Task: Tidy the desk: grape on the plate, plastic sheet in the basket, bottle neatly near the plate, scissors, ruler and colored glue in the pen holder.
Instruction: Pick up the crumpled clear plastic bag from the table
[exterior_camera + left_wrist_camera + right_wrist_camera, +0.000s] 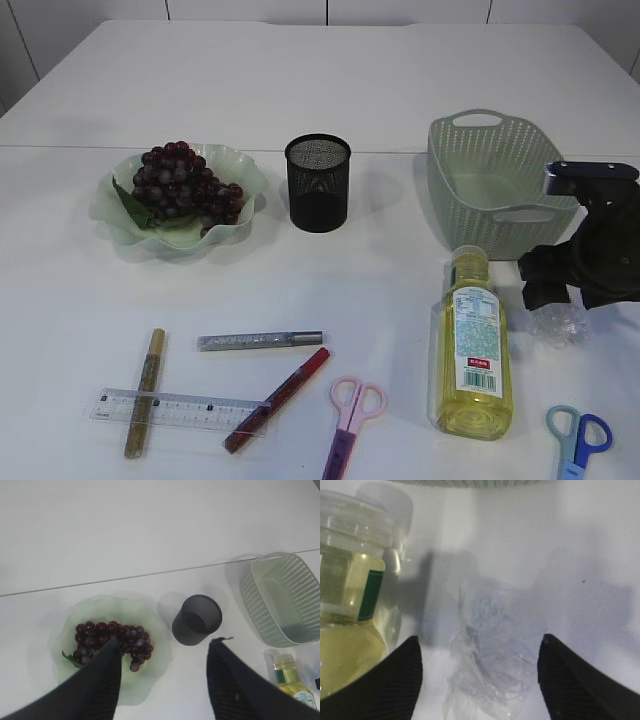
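Dark grapes [185, 185] lie on the pale green plate [120, 228]. A crumpled clear plastic sheet [487, 667] rests on the table between the wide-apart fingers of my right gripper [480, 642], which is open just above it [560, 322]. The yellow bottle [470, 350] lies on its side to the left of the sheet. Pink scissors [350, 415], blue scissors [578, 440], a clear ruler [175, 408] and gold [145, 390], silver [258, 341] and red [278, 398] glue sticks lie along the front. My left gripper [165, 642] hangs open high over the plate [150, 610].
The black mesh pen holder [318, 183] stands between the plate and the green basket [490, 180], which sits just behind my right arm. The gold glue stick lies across the ruler. The red one touches the ruler's right end.
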